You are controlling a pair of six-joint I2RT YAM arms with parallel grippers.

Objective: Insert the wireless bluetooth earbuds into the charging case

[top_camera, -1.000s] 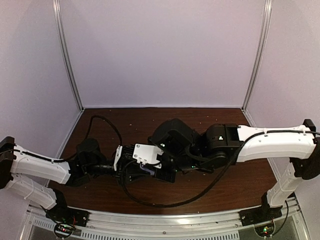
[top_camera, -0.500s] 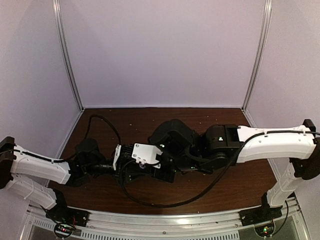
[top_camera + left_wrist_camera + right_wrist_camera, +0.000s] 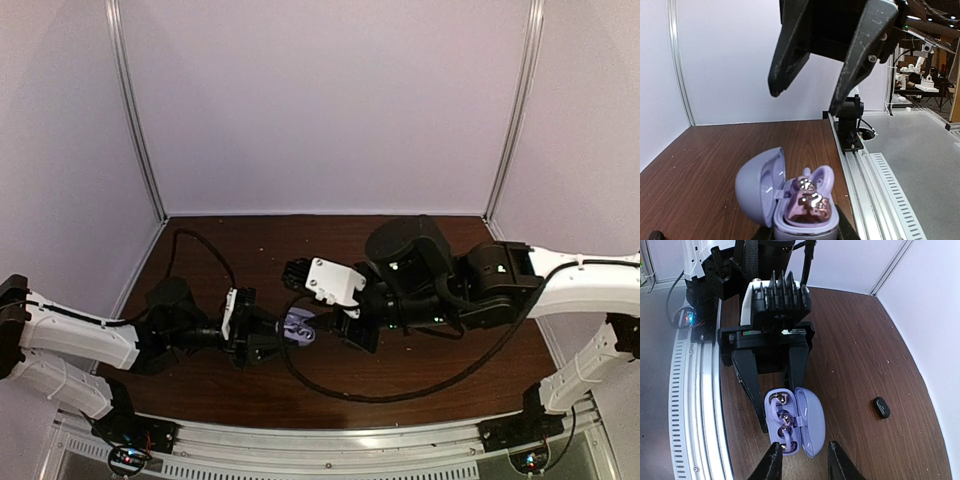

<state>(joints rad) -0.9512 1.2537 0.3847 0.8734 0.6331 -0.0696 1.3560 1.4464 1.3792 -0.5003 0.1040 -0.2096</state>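
Note:
The charging case (image 3: 809, 424) is open, its lid (image 3: 757, 187) swung to the side. My left gripper (image 3: 802, 235) is shut on its base; the black fingers (image 3: 751, 385) flank it. Both glossy purple earbuds (image 3: 784, 417) lie in the lavender wells, and an ear loop (image 3: 824, 176) of one sticks up. In the top view the case (image 3: 297, 328) shows between the two arms. My right gripper (image 3: 805, 465) hangs open just above the case with nothing in it. From the left wrist view its dark fingers (image 3: 860, 55) loom overhead.
A small black oval object (image 3: 881, 407) lies on the brown table (image 3: 865, 355) beyond the case. A metal rail (image 3: 875, 185) runs along the table's near edge. White walls (image 3: 320, 100) close in the back and sides.
My right gripper has opened and drawn back to the right, off the case. The case, covered before, now shows open in the top view. My left arm has kept its grip and hardly moved.

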